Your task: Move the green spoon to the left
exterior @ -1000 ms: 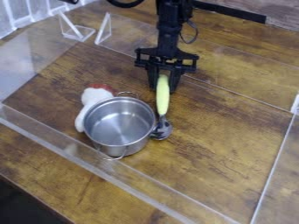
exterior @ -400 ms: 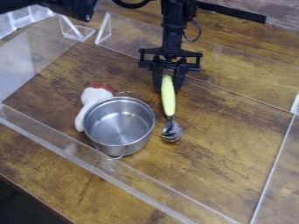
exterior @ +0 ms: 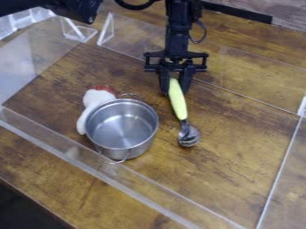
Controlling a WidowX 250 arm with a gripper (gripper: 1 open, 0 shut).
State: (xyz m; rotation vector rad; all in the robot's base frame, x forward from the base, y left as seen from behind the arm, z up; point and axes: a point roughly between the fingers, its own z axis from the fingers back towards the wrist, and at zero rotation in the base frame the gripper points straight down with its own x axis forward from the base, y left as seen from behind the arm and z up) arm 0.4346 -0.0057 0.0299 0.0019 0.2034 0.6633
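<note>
My black pincer (exterior: pixel 176 79) points down, pinching the far tip of the spoon with its thick yellow-green plastic handle and small shiny bowl (exterior: pixel 180 103), which slants toward the near side, bowl on the wooden bench (exterior: pixel 239 152), right of the steel pot (exterior: pixel 120 125).

Single view: fixed camera set high, facing the robot arm (exterior: pixel 180 27) and looking steeply down across the wooden table (exterior: pixel 239 134). Moderate range: takes in the clear-walled work area almost whole, its near corner cut by the lower edge, with the arm entering from the top edge. No second view, so no shared ground to record.
</note>
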